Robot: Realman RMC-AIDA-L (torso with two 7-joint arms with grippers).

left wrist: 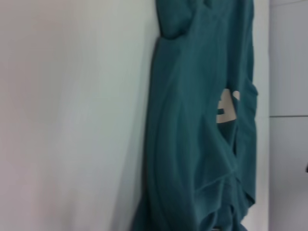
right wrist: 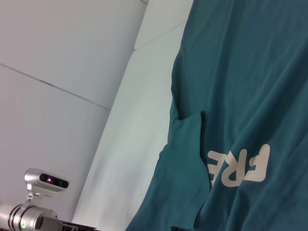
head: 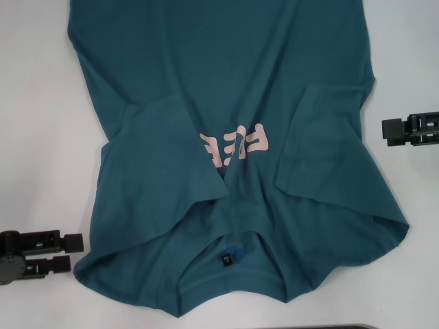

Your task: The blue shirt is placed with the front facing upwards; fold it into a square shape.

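Left gripper rests on the table at the near left, its two fingers a narrow gap apart, holding nothing. The shirt lies mid-table — both sleeves folded inward. Right gripper sits at the right edge — its opening cannot be told.

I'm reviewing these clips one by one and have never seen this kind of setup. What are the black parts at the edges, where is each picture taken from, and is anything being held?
This is a two-armed robot. The large picture comes from a camera on its head, looking down at a white table. The other two come from cameras on each wrist. On the table lies the blue shirt, front up, collar nearest the robot, both sleeves folded inward over the chest so the pink lettering is partly covered. The black parts are the left gripper and right gripper, each resting beside the shirt, off the cloth. Neither holds anything.
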